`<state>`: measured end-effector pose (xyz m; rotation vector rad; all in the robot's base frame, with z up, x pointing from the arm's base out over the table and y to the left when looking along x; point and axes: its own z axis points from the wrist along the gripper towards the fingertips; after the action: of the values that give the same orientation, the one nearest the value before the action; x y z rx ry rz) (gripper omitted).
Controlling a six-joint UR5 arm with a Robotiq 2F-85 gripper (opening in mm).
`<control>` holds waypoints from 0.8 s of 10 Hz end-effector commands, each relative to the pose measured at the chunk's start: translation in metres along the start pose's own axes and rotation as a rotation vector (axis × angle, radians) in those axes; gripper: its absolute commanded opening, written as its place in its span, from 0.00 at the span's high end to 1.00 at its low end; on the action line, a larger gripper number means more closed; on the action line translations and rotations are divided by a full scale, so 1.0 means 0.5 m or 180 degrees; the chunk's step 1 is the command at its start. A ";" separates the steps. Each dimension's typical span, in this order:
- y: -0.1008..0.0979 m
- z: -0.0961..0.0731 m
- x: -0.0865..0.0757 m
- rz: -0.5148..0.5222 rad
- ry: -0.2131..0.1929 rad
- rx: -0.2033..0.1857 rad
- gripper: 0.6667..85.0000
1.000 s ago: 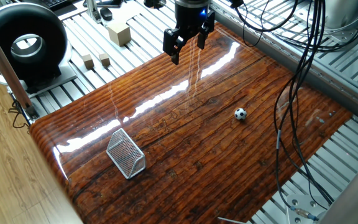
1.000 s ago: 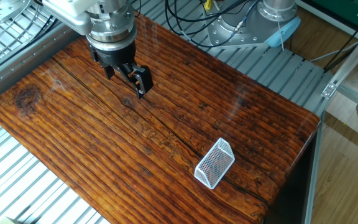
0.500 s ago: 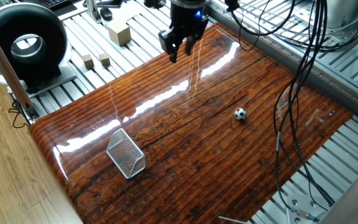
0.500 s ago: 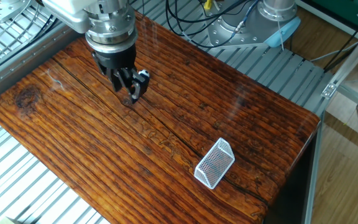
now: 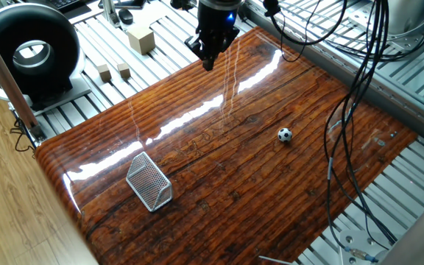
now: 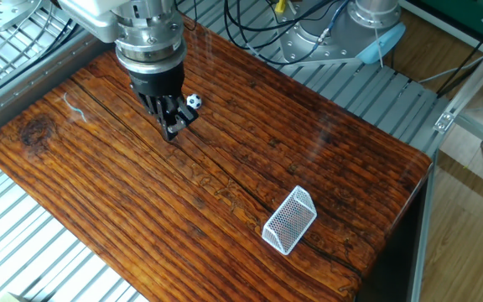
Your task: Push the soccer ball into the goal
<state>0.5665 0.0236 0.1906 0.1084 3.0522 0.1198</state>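
Note:
The soccer ball (image 5: 285, 135) lies on the brown wooden board (image 5: 219, 154), right of the middle. The wire-mesh goal (image 5: 149, 182) stands near the board's front left edge. My gripper (image 5: 210, 60) hangs above the board's far edge, well away from the ball, with its fingers closed together and nothing between them. In the other fixed view the gripper (image 6: 173, 128) is at upper left, and the ball (image 6: 193, 101) shows just beside its fingers. The goal (image 6: 290, 220) is at lower right there.
A big black ring-shaped device (image 5: 32, 51), two small wooden cubes (image 5: 104, 71) and a larger block (image 5: 141, 38) sit on the slatted table at the far left. Black cables (image 5: 359, 96) hang over the board's right side. The arm's base (image 6: 367, 25) stands behind the board.
The gripper's fingers have closed from wide open to shut. The ball, hidden behind a finger in the other fixed view, now shows. Ball and goal have not moved.

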 end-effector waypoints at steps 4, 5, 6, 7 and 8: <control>-0.018 -0.003 0.017 0.0028 0.0105 0.0108 1.00; -0.011 -0.003 0.020 0.0104 0.0121 0.0067 1.00; -0.016 -0.004 0.029 0.0172 0.0176 0.0098 1.00; -0.018 -0.004 0.031 0.0167 0.0189 0.0114 1.00; -0.017 -0.005 0.046 0.0140 0.0279 0.0106 1.00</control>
<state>0.5508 0.0145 0.1894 0.1596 3.1118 0.0639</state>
